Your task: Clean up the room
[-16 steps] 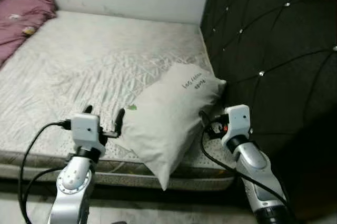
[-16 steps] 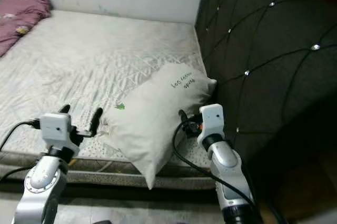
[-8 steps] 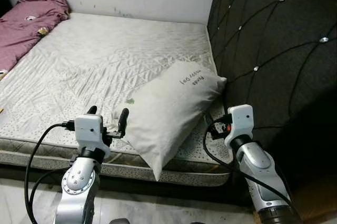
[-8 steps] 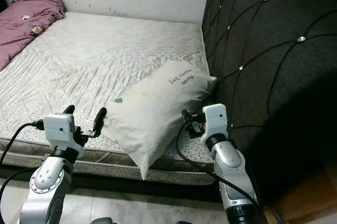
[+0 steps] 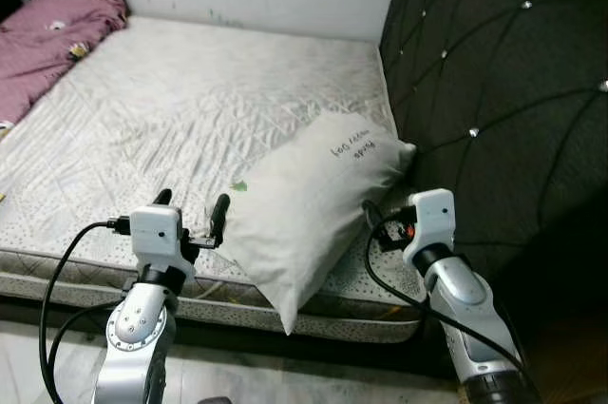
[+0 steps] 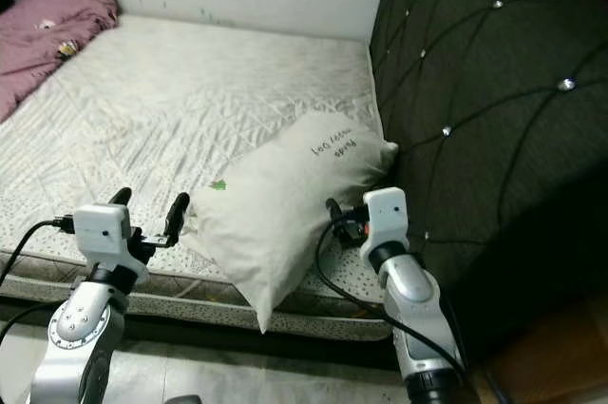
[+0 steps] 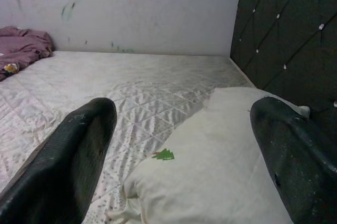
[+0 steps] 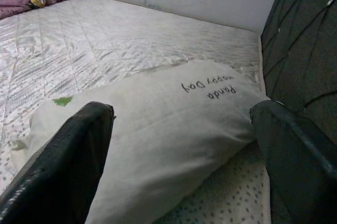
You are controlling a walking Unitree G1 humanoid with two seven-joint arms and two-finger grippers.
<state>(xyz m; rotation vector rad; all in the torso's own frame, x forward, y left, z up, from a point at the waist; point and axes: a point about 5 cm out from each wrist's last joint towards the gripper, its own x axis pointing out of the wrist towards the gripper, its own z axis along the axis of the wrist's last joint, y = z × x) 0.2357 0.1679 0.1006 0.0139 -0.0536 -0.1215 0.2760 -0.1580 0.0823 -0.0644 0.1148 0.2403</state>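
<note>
A white pillow point(image 5: 309, 209) lies slanted near the centre of the left eye frame, on the near right part of a bare quilted mattress point(image 5: 180, 109), its upper end against the dark tufted headboard point(image 5: 503, 90) that takes up the right side of the picture and its lower corner hanging over the mattress's front edge. Dark handwriting sits near its upper end and a small green mark near its left edge. At lower left of the frame the left gripper point(image 5: 188, 217) hovers just beside the pillow's left edge, its two black fingers spread wide with nothing between them; in the left wrist view the pillow's corner lies in the gap between the fingers point(image 7: 73, 150). At lower right the right gripper point(image 6: 334, 216) sits at the pillow's right edge close to the headboard; its wrist view shows the fingers point(image 8: 68, 155) also wide apart and empty, with the pillow spanning the space ahead. A crumpled pink blanket point(image 5: 47, 33) lies in the upper left corner, well apart from the pillow.
</note>
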